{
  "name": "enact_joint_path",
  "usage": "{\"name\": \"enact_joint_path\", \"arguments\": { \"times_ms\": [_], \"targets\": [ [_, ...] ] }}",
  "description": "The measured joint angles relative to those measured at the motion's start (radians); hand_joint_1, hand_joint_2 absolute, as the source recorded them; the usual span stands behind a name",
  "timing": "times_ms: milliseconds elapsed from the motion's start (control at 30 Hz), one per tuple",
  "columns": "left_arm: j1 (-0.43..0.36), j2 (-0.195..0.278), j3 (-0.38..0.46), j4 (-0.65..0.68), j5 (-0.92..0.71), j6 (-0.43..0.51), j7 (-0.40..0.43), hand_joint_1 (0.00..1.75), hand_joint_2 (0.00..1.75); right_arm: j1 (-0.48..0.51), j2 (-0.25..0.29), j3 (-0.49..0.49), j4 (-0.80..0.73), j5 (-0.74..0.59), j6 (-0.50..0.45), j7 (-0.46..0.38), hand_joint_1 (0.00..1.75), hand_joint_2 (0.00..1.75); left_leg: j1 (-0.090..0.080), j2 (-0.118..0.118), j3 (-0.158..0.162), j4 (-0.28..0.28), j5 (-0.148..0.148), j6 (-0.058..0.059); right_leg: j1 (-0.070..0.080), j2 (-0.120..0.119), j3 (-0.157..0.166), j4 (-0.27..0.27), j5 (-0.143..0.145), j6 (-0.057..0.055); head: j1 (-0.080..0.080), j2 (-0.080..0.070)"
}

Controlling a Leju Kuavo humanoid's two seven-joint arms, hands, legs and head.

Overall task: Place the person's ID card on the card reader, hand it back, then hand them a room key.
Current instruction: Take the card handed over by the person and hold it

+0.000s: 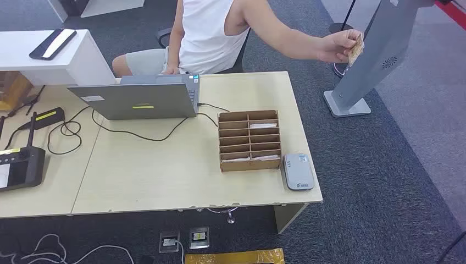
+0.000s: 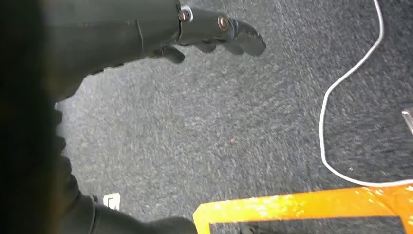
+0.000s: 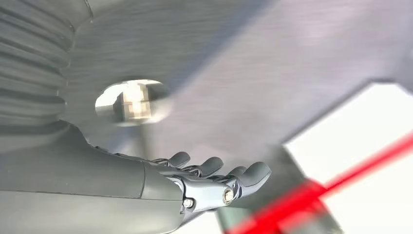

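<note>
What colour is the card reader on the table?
Light grey or silver card reader, seen best in the head view.

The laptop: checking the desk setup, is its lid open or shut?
Open. The laptop has its grey lid raised, back toward the camera, and a strip of keyboard shows at its right edge.

The head view is evenly and brightly lit from above, sharp across the pale tabletop [image 1: 165, 176], with only short soft shadows beside the laptop [image 1: 137, 99] and the wooden card rack [image 1: 250, 140]. In the left wrist view the picture's left side falls into deep black shadow, the grey carpet [image 2: 219, 136] is slightly soft, and the orange floor tape [image 2: 292, 207] throws bright glare. The right wrist view is the poorest: its background is streaked with motion blur, a red stripe [image 3: 311, 195] is smeared, a white area [image 3: 360, 141] is blown out, and only the right hand [image 3: 214, 183] is fairly crisp.
</note>
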Motion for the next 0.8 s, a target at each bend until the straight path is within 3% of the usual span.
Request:
{"name": "enact_joint_path", "arguments": {
  "times_ms": [67, 133, 167, 233, 300, 333, 400, 500, 567, 633, 800],
  "targets": [
    [-0.002, 0.000, 0.000, 0.000, 0.000, 0.000, 0.000, 0.00, 1.75, -0.019, 0.003, 0.027, -0.007, -0.009, 0.007, 0.011, 0.00, 1.75, 0.000, -0.004, 0.001, 0.000, 0.001, 0.000, 0.001, -0.003, 0.000, -0.001, -0.001, 0.000, 0.000, 0.000],
    [-0.004, -0.002, 0.000, 0.000, 0.000, 0.000, 0.000, 0.00, 1.75, -0.014, 0.008, 0.084, -0.036, -0.100, 0.085, 0.103, 0.00, 1.75, 0.002, -0.011, 0.003, 0.001, 0.001, 0.000, 0.004, -0.010, 0.001, -0.003, -0.002, -0.001, 0.000, 0.000],
    [-0.004, -0.003, 0.000, 0.000, 0.000, 0.000, -0.001, 0.00, 1.75, 0.024, 0.007, 0.125, -0.070, -0.206, 0.163, 0.202, 0.00, 1.75, 0.003, -0.015, 0.004, 0.003, 0.001, 0.000, 0.006, -0.014, 0.003, -0.006, -0.002, -0.001, 0.000, 0.000],
    [0.001, -0.004, 0.000, 0.000, 0.000, 0.000, -0.003, 0.00, 1.75, 0.163, -0.019, 0.254, -0.186, -0.487, 0.325, 0.516, 0.00, 1.75, 0.002, -0.019, 0.002, 0.005, 0.001, 0.002, 0.005, -0.021, 0.007, -0.009, -0.004, 0.001, 0.003, 0.000],
    [0.014, -0.005, 0.000, 0.000, 0.001, 0.000, -0.007, 0.00, 1.75, 0.286, -0.074, 0.431, -0.371, -0.717, 0.391, 0.821, 0.00, 1.75, -0.011, -0.012, -0.010, 0.005, 0.001, 0.004, -0.011, -0.015, -0.003, 0.001, -0.004, 0.004, 0.011, 0.000],
    [0.020, -0.004, -0.001, 0.001, 0.006, 0.001, -0.009, 0.00, 1.75, 0.310, -0.102, 0.533, -0.505, -0.770, 0.391, 0.903, 0.00, 1.75, -0.020, -0.002, -0.018, 0.003, -0.001, 0.006, -0.022, 0.000, -0.014, 0.009, -0.004, 0.006, 0.012, 0.000],
    [0.020, 0.002, -0.001, 0.002, 0.020, 0.001, -0.012, 0.00, 1.75, 0.301, -0.130, 0.715, -0.780, -0.767, 0.385, 0.936, 0.00, 1.75, -0.028, 0.030, -0.023, 0.000, -0.009, 0.009, -0.033, 0.042, -0.027, 0.019, -0.002, 0.008, 0.001, 0.000],
    [-0.005, 0.010, -0.001, 0.004, 0.028, 0.001, -0.018, 0.00, 1.75, 0.293, -0.117, 0.894, -1.012, -0.698, 0.385, 0.931, 0.00, 1.75, -0.012, 0.055, 0.003, -0.001, -0.022, 0.006, -0.015, 0.069, -0.007, 0.011, -0.003, 0.006, -0.013, 0.000],
    [-0.017, 0.004, -0.001, 0.002, 0.027, 0.001, -0.021, 0.00, 1.75, 0.313, -0.104, 1.008, -1.076, -0.667, 0.395, 0.928, 0.00, 1.75, -0.005, 0.042, 0.009, -0.002, -0.022, 0.005, -0.007, 0.056, 0.007, 0.006, -0.005, 0.003, -0.016, 0.000],
    [-0.022, -0.004, -0.001, -0.001, 0.026, 0.001, -0.021, 0.00, 1.75, 0.303, -0.109, 1.131, -1.108, -0.633, 0.413, 0.921, 0.00, 1.75, -0.007, 0.022, 0.002, -0.001, -0.015, 0.005, -0.009, 0.037, 0.009, 0.007, -0.005, 0.004, -0.014, 0.000],
    [-0.022, -0.002, -0.002, -0.003, 0.074, 0.001, -0.021, 0.00, 1.75, 0.207, -0.108, 1.569, -1.367, -0.569, 0.474, 0.918, 0.00, 1.75, -0.001, -0.017, -0.001, 0.002, -0.001, 0.001, -0.004, 0.002, 0.001, 0.006, -0.004, 0.003, -0.011, 0.000]
  ]
}}
